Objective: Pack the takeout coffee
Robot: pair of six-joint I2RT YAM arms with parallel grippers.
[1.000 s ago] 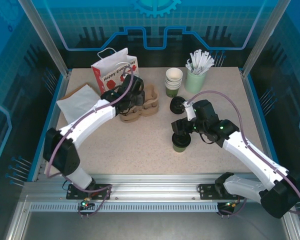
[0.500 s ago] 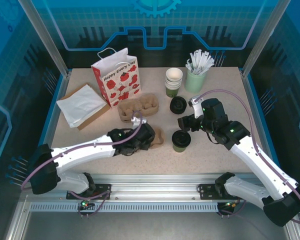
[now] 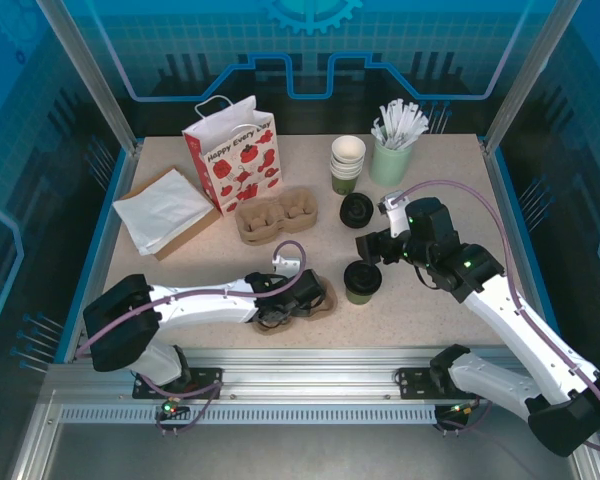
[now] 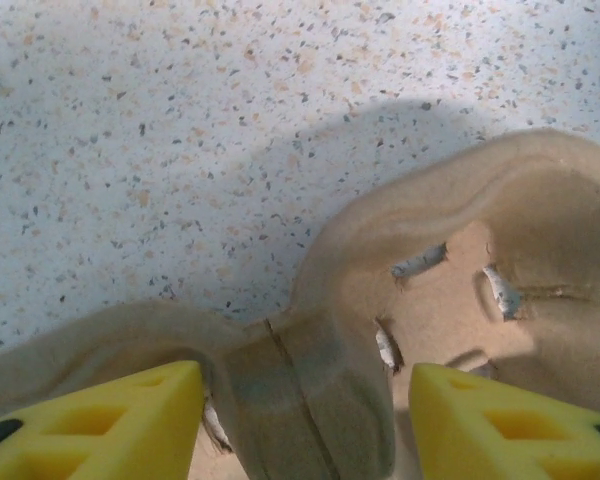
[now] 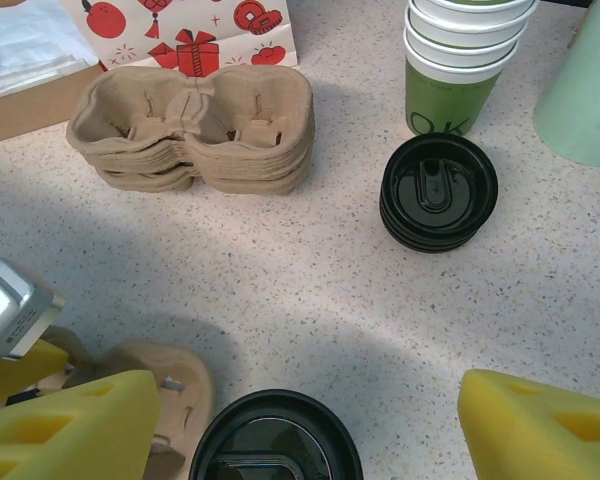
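The takeout coffee [image 3: 361, 279], a dark green cup with a black lid [image 5: 275, 440], stands upright on the table in front of the middle. Just left of it lies a single brown pulp cup carrier [image 3: 320, 295]. My left gripper [image 3: 302, 297] is low over it. In the left wrist view the carrier's centre ridge [image 4: 320, 390] sits between the yellow fingers [image 4: 130, 420] of the left gripper [image 4: 305, 390], which is open, with a gap on the right side. My right gripper [image 3: 372, 248] hovers open just behind the coffee. The right gripper [image 5: 308, 400] holds nothing.
A stack of carriers [image 3: 277, 215] lies mid-table in front of a red-and-white gift bag [image 3: 232, 155]. Spare black lids [image 3: 357, 210], nested lidless cups [image 3: 347, 163] and a pale green cup of sticks [image 3: 392, 150] stand at the back. White paper on a brown board [image 3: 162, 210] lies at the left.
My left arm swung from the carrier stack to the front with one carrier and set it beside the coffee; its jaws have widened. My right gripper drew back from the coffee, then stayed.
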